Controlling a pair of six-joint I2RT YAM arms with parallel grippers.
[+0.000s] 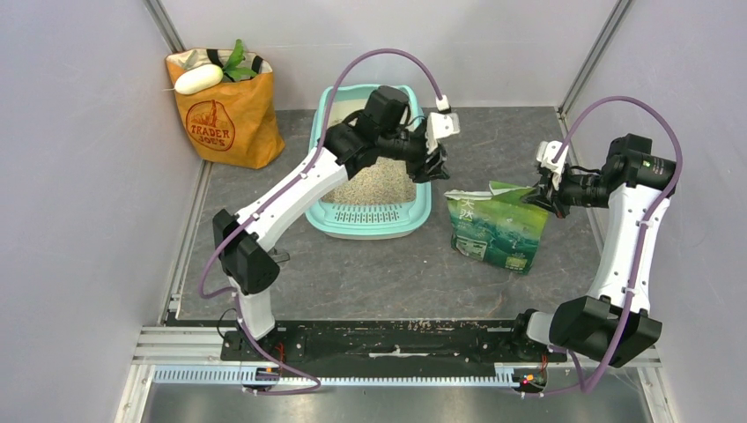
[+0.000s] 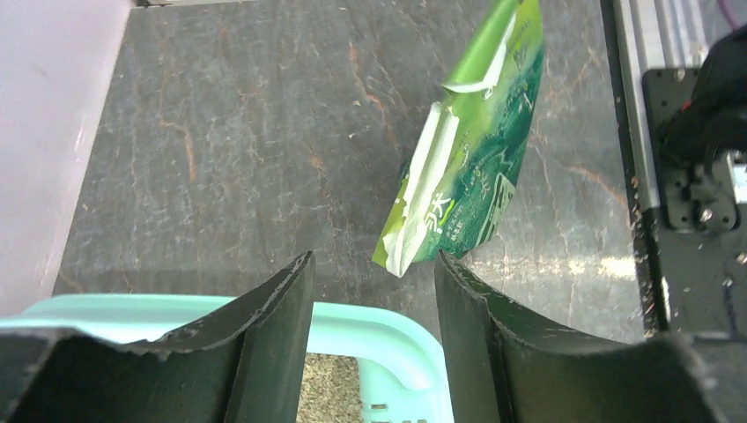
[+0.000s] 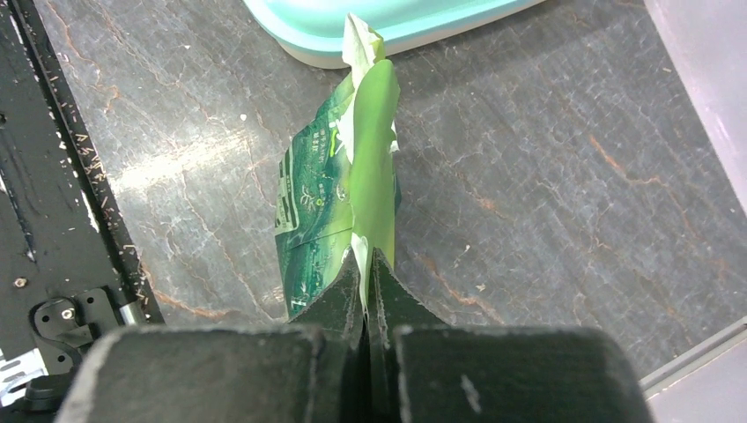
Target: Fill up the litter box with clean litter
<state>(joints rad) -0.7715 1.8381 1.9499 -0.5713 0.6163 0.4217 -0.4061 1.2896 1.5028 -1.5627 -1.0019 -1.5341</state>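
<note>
The mint-teal litter box sits at the middle back of the table, with beige litter lying in it. The litter also shows in the left wrist view, below the box rim. My left gripper is open and empty, hovering over the box's right rim. The green printed bag stands right of the box. My right gripper is shut on the bag's top edge. The bag also shows in the left wrist view.
An orange paper grocery bag with a white item and green leaves stands at the back left corner. Grey walls close in the table on the left, back and right. The black base rail runs along the near edge.
</note>
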